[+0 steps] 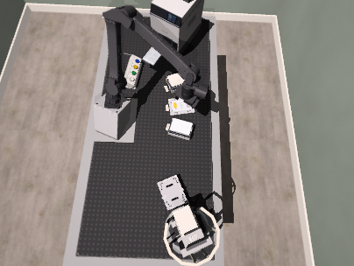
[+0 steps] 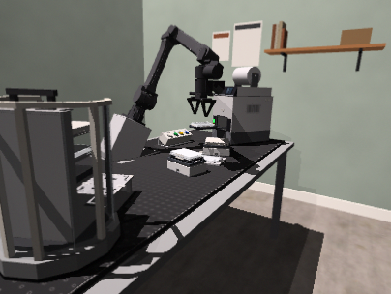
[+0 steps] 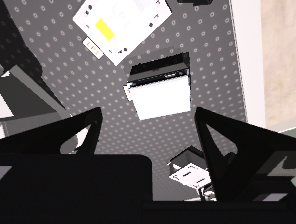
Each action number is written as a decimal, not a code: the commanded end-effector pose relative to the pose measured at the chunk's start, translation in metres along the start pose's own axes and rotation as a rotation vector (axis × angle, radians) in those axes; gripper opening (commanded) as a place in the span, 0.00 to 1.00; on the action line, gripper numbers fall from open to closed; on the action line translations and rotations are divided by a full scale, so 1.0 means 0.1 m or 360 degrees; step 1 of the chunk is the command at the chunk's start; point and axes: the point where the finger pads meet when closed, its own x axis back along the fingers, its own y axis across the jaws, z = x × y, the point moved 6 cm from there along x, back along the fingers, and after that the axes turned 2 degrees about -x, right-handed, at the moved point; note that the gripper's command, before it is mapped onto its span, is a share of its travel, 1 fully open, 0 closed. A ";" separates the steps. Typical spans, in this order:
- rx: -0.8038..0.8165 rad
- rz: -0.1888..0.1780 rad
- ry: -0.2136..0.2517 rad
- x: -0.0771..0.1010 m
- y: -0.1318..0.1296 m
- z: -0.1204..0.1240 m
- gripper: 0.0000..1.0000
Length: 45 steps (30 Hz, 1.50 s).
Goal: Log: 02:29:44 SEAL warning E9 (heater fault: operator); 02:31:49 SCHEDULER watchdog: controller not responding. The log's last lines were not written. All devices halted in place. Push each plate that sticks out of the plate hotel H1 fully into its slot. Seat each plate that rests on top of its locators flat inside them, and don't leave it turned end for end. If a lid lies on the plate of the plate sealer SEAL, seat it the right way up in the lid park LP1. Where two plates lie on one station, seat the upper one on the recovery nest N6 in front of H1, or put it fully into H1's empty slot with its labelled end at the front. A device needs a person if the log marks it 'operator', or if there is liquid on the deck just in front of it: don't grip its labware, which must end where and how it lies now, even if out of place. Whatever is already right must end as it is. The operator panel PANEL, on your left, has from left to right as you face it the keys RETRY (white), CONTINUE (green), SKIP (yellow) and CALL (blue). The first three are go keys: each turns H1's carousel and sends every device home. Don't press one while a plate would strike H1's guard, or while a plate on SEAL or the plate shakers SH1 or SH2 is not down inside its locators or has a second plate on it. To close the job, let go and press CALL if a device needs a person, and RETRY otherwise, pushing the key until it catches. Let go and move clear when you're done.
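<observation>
My gripper [image 2: 201, 103] is open and empty, held high above the deck in front of the sealer SEAL [image 1: 175, 17]. In the top view it hangs by the lid park LP1 [image 1: 180, 106], a white station with a yellow patch, which also shows in the wrist view [image 3: 122, 25]. Between my fingers and far below lies a white plate on a shaker [image 3: 160, 92], also in the top view [image 1: 180, 128]. Another station with a white plate [image 1: 175, 80] stands nearer SEAL. The plate hotel H1 [image 1: 191, 234] holds a white plate [image 1: 187, 220]. The nest N6 [image 1: 172, 190] stands in front of it.
The operator panel PANEL [image 1: 133, 70] with its coloured keys lies left of the stations, next to the arm's base [image 1: 109, 118]. A white plate [image 1: 151, 56] lies on SEAL's tray. The deck's right edge runs close to the stations.
</observation>
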 end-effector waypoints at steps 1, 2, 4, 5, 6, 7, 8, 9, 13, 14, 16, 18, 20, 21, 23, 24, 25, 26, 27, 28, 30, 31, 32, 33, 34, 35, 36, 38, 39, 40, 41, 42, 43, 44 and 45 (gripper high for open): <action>-0.0235 0.0041 0.0001 0.10 0.10 -0.18 1.00; -0.0288 0.0041 0.0000 0.10 0.11 -0.21 1.00; -0.0392 0.0045 -0.0003 0.10 0.14 -0.27 1.00; -0.0447 0.0042 -0.0003 0.09 0.16 -0.30 1.00; -0.0500 0.0041 -0.0004 0.09 0.18 -0.32 1.00; -0.0553 0.0041 -0.0004 0.09 0.20 -0.35 1.00; -0.0607 0.0040 -0.0005 0.09 0.22 -0.38 1.00; -0.0658 0.0044 -0.0008 0.10 0.23 -0.42 1.00; -0.0817 0.0043 -0.0010 0.09 0.28 -0.50 1.00; -0.0817 0.0043 -0.0010 0.09 0.28 -0.50 1.00; -0.0924 0.0041 -0.0011 0.09 0.31 -0.55 1.00; -0.1024 0.0050 -0.0020 0.12 0.33 -0.63 1.00; -0.1130 0.0050 -0.0023 0.12 0.36 -0.69 1.00; -0.1183 0.0050 -0.0025 0.13 0.38 -0.73 1.00; -0.1247 0.0054 -0.0031 0.14 0.40 -0.79 1.00; -0.1246 0.0056 -0.0034 0.15 0.41 -0.83 1.00; -0.1243 0.0059 -0.0038 0.16 0.42 -0.87 1.00; -0.1240 0.0063 -0.0042 0.17 0.43 -0.91 1.00; -0.1237 0.0067 -0.0047 0.19 0.44 -0.95 1.00; -0.1234 0.0072 -0.0053 0.21 0.44 -0.99 1.00; -0.1229 0.0077 -0.0060 0.23 0.45 -1.04 1.00; -0.1229 0.0077 -0.0060 0.23 0.45 -1.04 1.00; -0.1225 0.0084 -0.0067 0.25 0.45 -1.09 1.00; -0.1222 0.0086 -0.0071 0.26 0.46 -1.13 1.00; -0.1223 0.0085 -0.0072 0.26 0.48 -1.16 1.00; -0.1223 0.0084 -0.0072 0.26 0.50 -1.19 1.00; -0.1223 0.0083 -0.0072 0.26 0.52 -1.22 1.00; -0.1224 0.0081 -0.0072 0.26 0.56 -1.27 1.00; -0.1225 0.0080 -0.0073 0.26 0.57 -1.30 1.00; -0.1225 0.0079 -0.0073 0.26 0.59 -1.33 1.00; -0.1226 0.0078 -0.0073 0.26 0.61 -1.36 1.00; -0.1226 0.0077 -0.0073 0.26 0.63 -1.39 1.00; -0.1226 0.0076 -0.0073 0.26 0.65 -1.42 1.00; -0.1227 0.0075 -0.0073 0.26 0.67 -1.45 1.00; -0.1227 0.0074 -0.0073 0.26 0.69 -1.48 1.00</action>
